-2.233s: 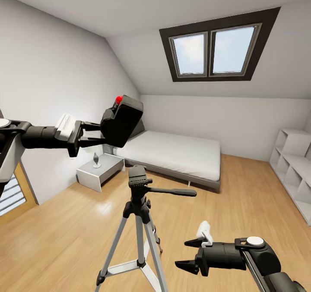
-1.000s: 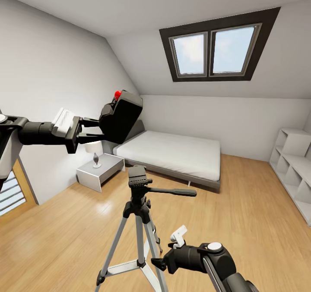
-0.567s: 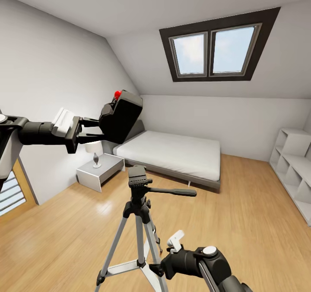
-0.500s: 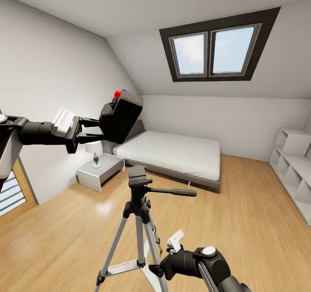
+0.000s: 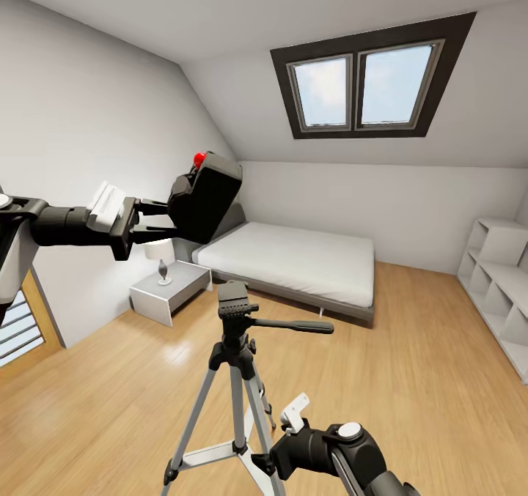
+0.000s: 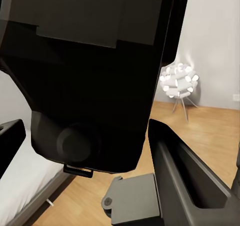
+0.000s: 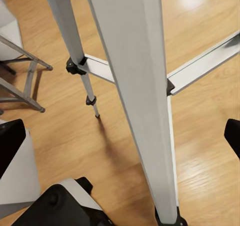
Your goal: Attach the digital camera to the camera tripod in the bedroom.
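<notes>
The black digital camera, red button on top, hangs tilted in the air with my left gripper shut on it. It is above and a little left of the camera tripod, clear of the black head. The pan handle points right. In the left wrist view the camera sits against one finger. My right gripper is low beside the tripod's legs. In the right wrist view it is open, its fingertips far apart either side of a silver leg.
A grey bed stands against the back wall under the skylight. A white nightstand with a small lamp is at the left wall. White shelves line the right side. Light wood floor surrounds the tripod.
My right arm has swung left and down from the open floor to the tripod's legs. The left gripper has lifted the camera slightly. Almost nothing has moved in the last half second.
</notes>
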Controlling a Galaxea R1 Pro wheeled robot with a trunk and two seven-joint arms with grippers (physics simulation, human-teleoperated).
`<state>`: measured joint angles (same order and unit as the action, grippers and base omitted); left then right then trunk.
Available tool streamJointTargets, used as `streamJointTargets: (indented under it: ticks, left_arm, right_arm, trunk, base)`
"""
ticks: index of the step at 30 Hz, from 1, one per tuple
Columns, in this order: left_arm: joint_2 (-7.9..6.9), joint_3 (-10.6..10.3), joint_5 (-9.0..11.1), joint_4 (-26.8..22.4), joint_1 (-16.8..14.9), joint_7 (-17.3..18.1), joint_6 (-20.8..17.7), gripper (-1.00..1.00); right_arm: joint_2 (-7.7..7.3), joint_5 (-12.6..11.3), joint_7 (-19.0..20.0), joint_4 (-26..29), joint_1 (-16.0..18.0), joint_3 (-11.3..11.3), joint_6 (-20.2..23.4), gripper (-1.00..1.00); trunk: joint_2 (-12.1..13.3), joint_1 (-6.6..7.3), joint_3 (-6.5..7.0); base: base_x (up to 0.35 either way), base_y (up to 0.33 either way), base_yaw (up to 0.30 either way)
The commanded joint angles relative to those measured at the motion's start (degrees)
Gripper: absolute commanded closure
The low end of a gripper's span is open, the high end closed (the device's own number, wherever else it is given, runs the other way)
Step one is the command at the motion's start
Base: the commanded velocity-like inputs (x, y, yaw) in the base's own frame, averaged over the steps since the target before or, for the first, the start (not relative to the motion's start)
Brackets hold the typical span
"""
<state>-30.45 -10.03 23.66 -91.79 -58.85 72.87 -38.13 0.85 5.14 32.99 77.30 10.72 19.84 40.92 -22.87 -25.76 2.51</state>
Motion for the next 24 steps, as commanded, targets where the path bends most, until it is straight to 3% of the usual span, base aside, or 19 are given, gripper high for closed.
streamJointTargets:
  ticks: [1, 13, 24]
  left_arm:
    - [-0.05, -0.09, 0.33, 0.03, -0.04, 0.12, -0.39, 1.0]
    - [-0.05, -0.08, 0.41, 0.03, 0.01, 0.16, -0.3, 1.0]
    - [-0.05, -0.01, 0.39, 0.03, 0.05, 0.62, -0.2, 1.0]
  right_arm:
    - [0.03, 0.57, 0.37, 0.01, 0.03, -0.01, 0.06, -1.0]
    - [-0.01, 2.41, -0.65, -0.11, 0.08, 0.1, -0.5, -1.0]
    - [-0.06, 5.67, -0.8, -0.13, 0.09, 0.24, -5.13, -1.0]
  trunk:
    - [-0.05, -0.02, -0.03]
    - [-0.05, -0.02, -0.03]
    - [-0.05, -0.02, -0.03]
  base:
    - [0.0, 0.0, 0.0]
    - [0.0, 0.0, 0.0]
    - [0.0, 0.0, 0.0]
